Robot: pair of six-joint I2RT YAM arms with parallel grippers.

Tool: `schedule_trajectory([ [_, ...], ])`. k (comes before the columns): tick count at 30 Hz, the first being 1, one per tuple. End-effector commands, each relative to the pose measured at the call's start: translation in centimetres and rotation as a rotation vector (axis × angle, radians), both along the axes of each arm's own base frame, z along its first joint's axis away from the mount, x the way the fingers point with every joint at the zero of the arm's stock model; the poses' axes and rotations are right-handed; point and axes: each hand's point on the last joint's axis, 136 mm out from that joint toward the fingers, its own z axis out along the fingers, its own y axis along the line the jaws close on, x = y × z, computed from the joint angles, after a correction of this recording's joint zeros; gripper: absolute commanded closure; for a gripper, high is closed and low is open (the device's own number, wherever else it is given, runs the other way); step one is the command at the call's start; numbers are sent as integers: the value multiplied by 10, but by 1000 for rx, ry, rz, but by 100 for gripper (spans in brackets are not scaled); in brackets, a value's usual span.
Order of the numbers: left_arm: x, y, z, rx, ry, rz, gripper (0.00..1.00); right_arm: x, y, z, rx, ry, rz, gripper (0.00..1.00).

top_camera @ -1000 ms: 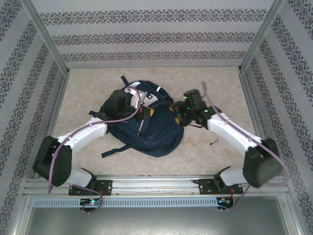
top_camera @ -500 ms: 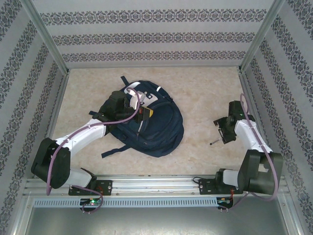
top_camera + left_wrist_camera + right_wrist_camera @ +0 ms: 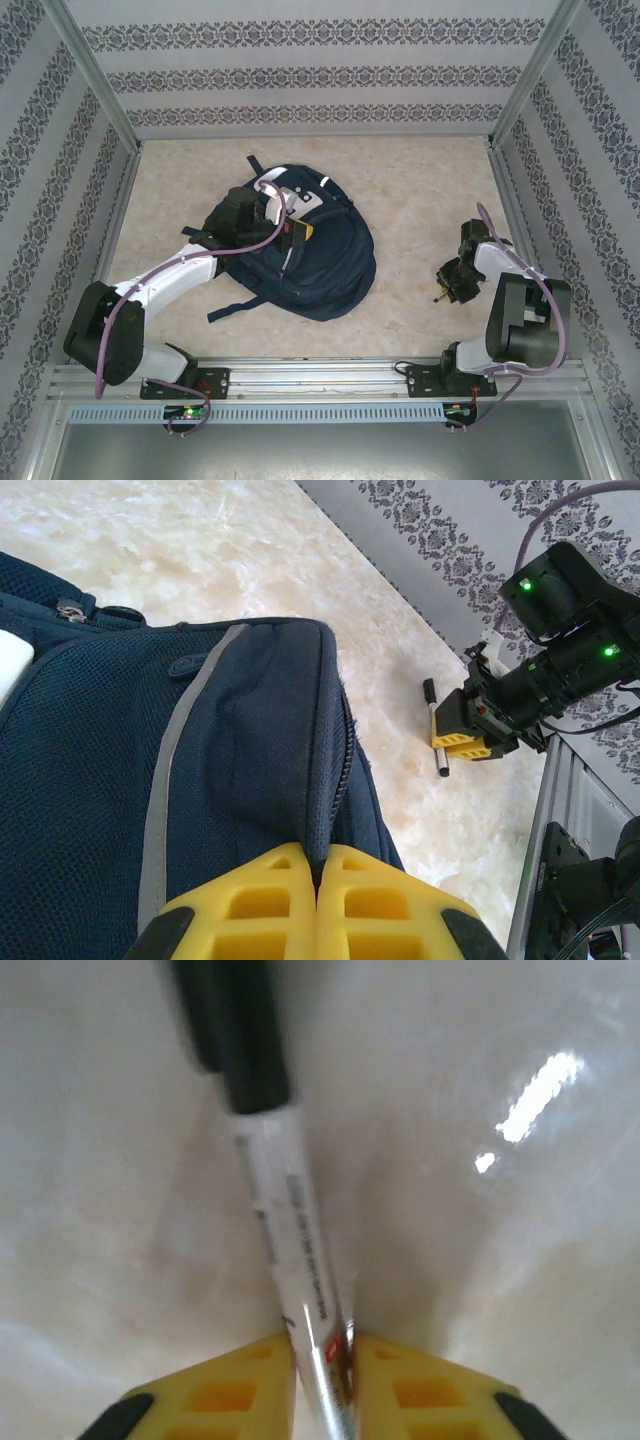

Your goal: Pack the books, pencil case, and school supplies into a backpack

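Backpack first: the large navy-blue fabric backpack [image 3: 325, 265] lies flat on the pale marbled counter [image 3: 420, 190], left of the middle, with its white front patch [image 3: 300, 200] at the far end and a dark strap [image 3: 235, 308] trailing off its near left corner. The left gripper [image 3: 318, 865] rests on the bag's upper face near that patch. Its yellow fingers [image 3: 250, 905] are pressed together, with a raised fold of blue fabric running in between them just beside the zipper [image 3: 346, 765], so it pinches the backpack at that seam. A thin pale reflective stripe [image 3: 170, 770] runs along the mesh panel to the left of the fold. Well apart from the bag, on bare counter toward the right wall, lies a slim pen with a black cap and a pale printed barrel [image 3: 290, 1260]. The right gripper [image 3: 440, 292] is lowered over it, and in the right wrist view its two yellow fingers sit tight against either side of the barrel, clamping the pen near the end opposite the cap. The left wrist view shows the same grip from across the counter, with the pen's two ends sticking out on both sides of the fingers. Whether the pen touches the counter or hangs just clear of it cannot be told.
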Motion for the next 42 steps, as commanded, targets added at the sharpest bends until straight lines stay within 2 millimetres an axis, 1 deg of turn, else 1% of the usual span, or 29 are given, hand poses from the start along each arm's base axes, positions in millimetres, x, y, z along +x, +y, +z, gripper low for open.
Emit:
schedule_trajectory([
  [1, 7, 2, 23, -47, -84, 13, 100, 10, 20, -9, 88, -49, 36, 89],
  [3, 8, 3, 25, -68, -82, 26, 100, 16, 28, 5, 92, -86, 69, 91],
  [5, 12, 4, 32, -113, -75, 45, 100, 21, 43, 24, 110, -137, 96, 92],
  [8, 16, 4, 43, -174, -58, 60, 100, 27, 78, 55, 168, -241, 105, 94],
  [11, 18, 4, 52, -198, -58, 64, 100, 32, 119, 85, 213, -333, 137, 95],
  [13, 20, 4, 53, -198, -42, 75, 100, 36, 147, 103, 245, -390, 161, 96],
  [14, 21, 5, 52, -195, -29, 84, 100, 38, 157, 109, 257, -409, 168, 96],
  [16, 24, 7, 50, -192, -3, 95, 100, 41, 188, 125, 291, -449, 210, 96],
  [20, 26, 9, 53, -206, 7, 104, 100, 52, 246, 148, 353, -494, 274, 95],
  [22, 26, 9, 53, -208, 0, 100, 100, 62, 275, 159, 371, -527, 321, 95],
  [23, 26, 9, 52, -206, 0, 102, 100, 66, 284, 160, 364, -529, 333, 94],
  [26, 27, 9, 52, -206, 11, 101, 100, 82, 311, 154, 394, -524, 326, 86],
  [27, 27, 10, 52, -205, 12, 102, 100, 88, 319, 151, 410, -515, 320, 77],
  [28, 27, 10, 51, -204, 11, 103, 100, 92, 326, 149, 421, -508, 323, 60],
  [29, 27, 11, 51, -202, 7, 104, 100, 93, 330, 147, 426, -492, 326, 53],
  [31, 26, 11, 49, -196, 11, 101, 100, 96, 331, 150, 423, -493, 324, 43],
  [33, 27, 14, 48, -190, 20, 105, 100, 94, 324, 153, 408, -511, 319, 40],
  [35, 26, 15, 46, -181, 16, 109, 100, 88, 312, 153, 388, -517, 309, 38],
  [38, 26, 16, 42, -172, 7, 103, 100, 76, 282, 144, 343, -499, 300, 38],
  [42, 22, 10, 40, -137, 13, 38, 100, 58, 223, 128, 235, -493, 264, 39],
])
